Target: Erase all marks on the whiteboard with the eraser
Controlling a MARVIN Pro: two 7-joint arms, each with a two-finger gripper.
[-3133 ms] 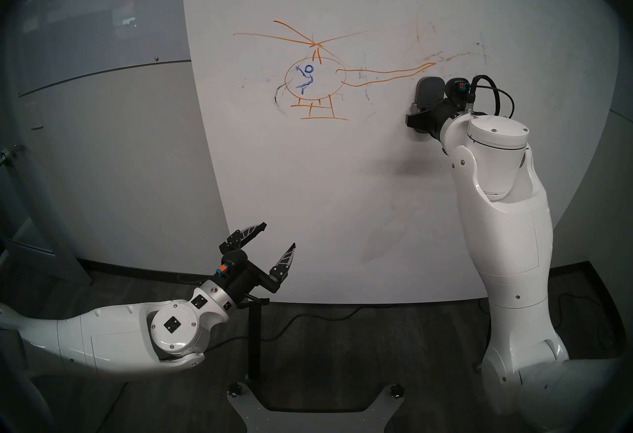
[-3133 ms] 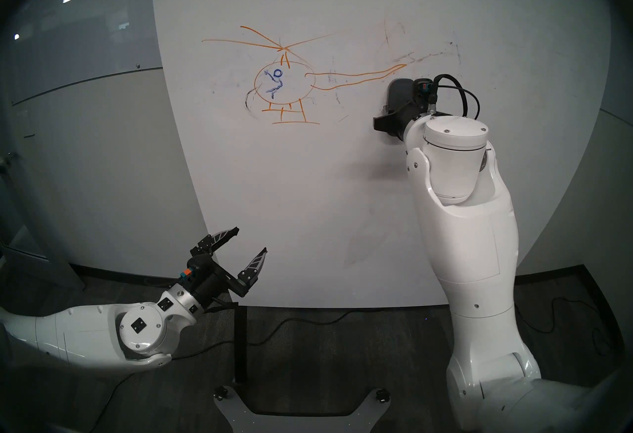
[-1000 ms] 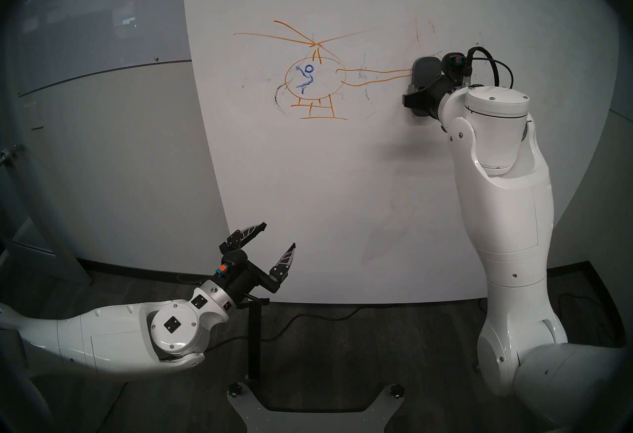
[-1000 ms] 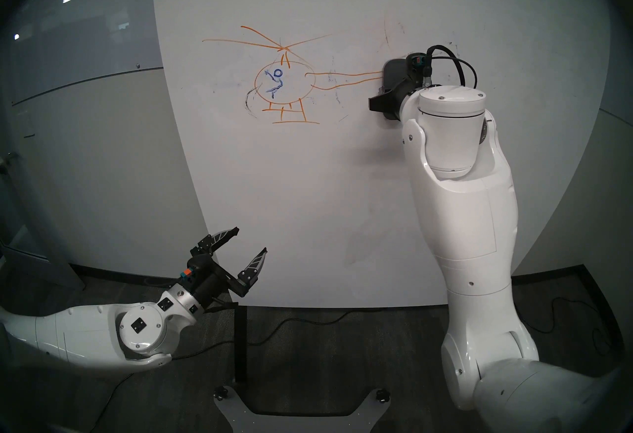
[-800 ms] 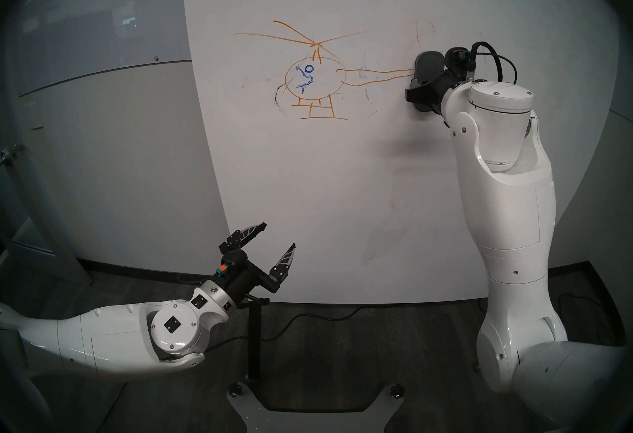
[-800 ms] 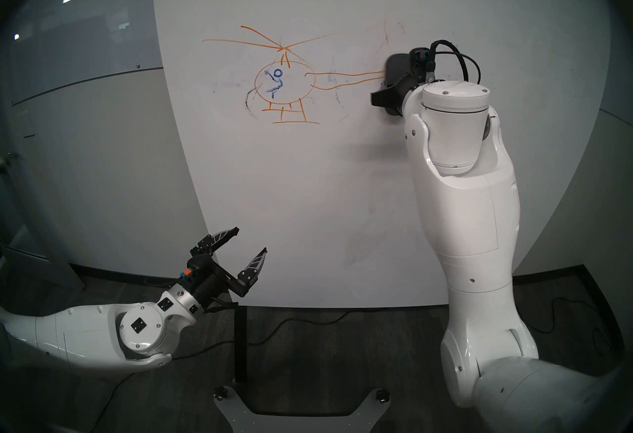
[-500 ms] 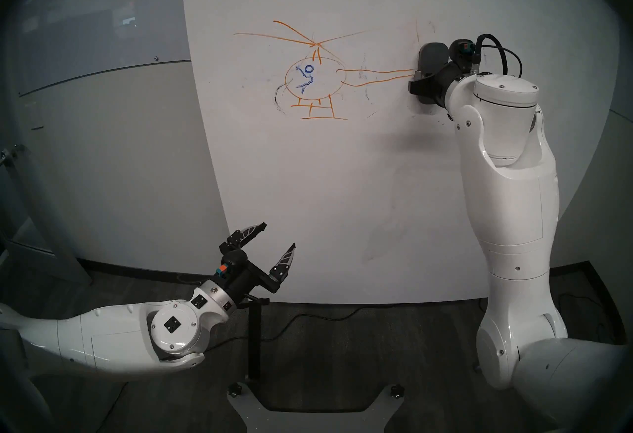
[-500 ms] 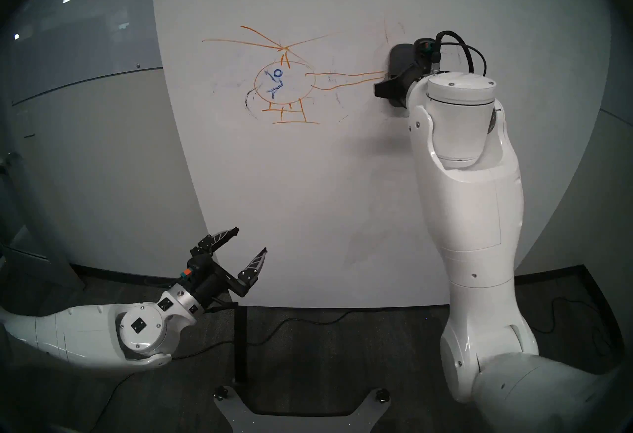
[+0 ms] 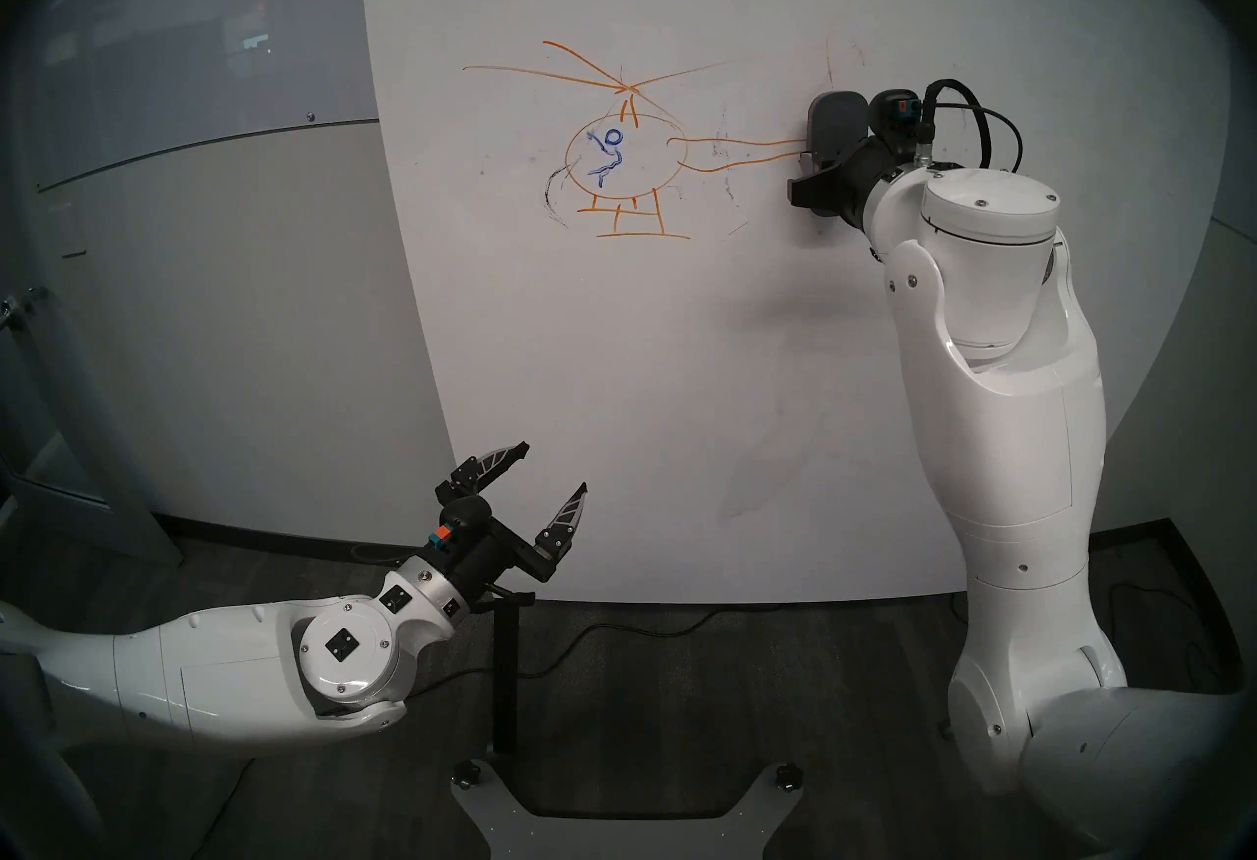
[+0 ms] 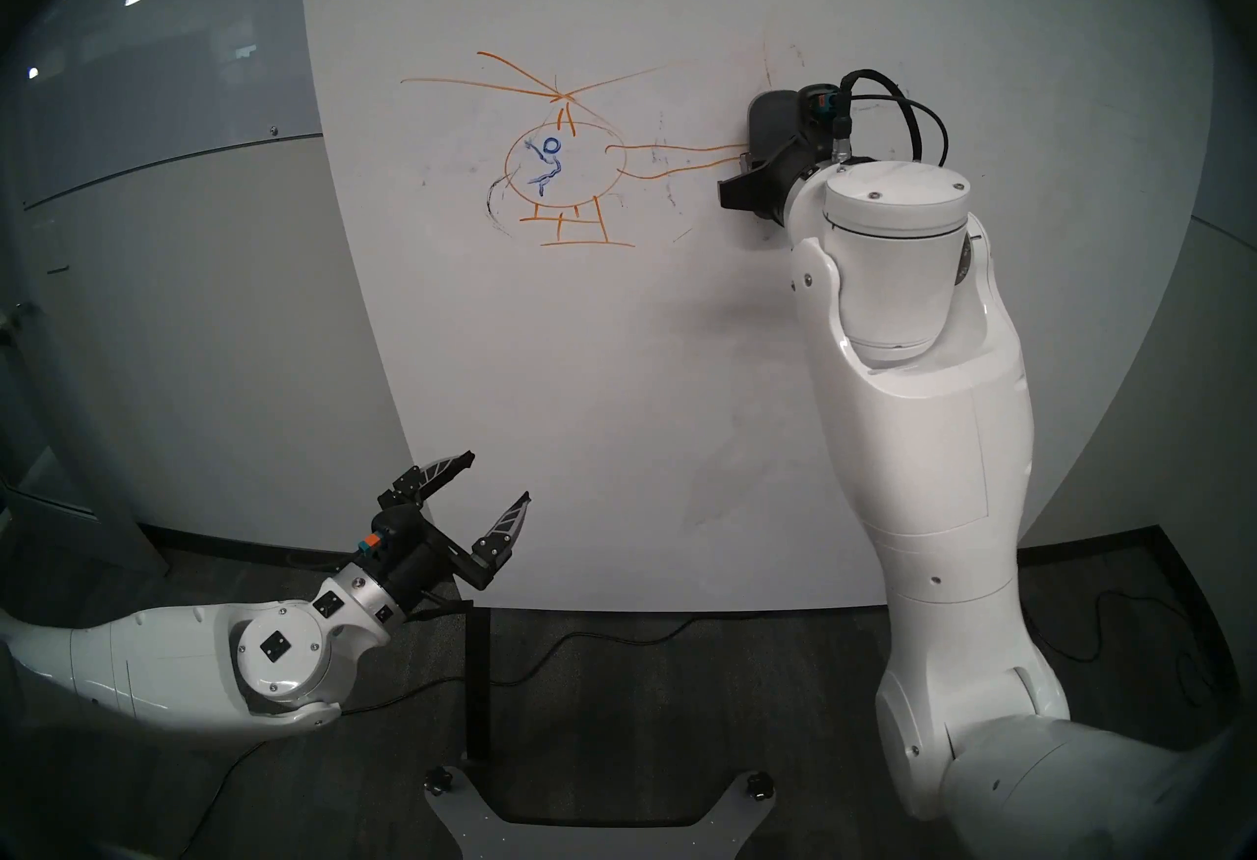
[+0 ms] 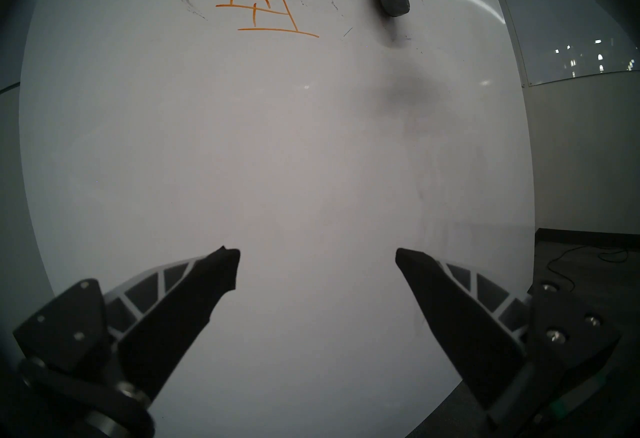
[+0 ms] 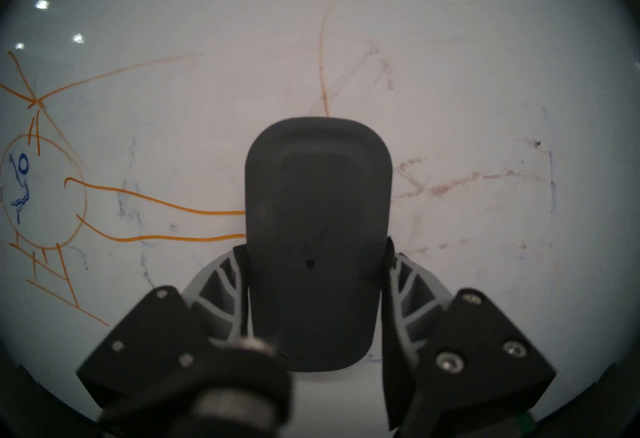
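While the right gripper, level, clamps the dark grey oblong eraser upright against the large matte white whiteboard at the orange helicopter drawing's tail, the left gripper hangs low, fingers spread empty before bare board.

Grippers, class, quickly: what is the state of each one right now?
Left gripper: open, holding nothing.
Right gripper: closed on the eraser, which is pressed to the whiteboard.

I see a matt white whiteboard, a matt dark grey plastic-looking eraser, and glossy white arm shells.
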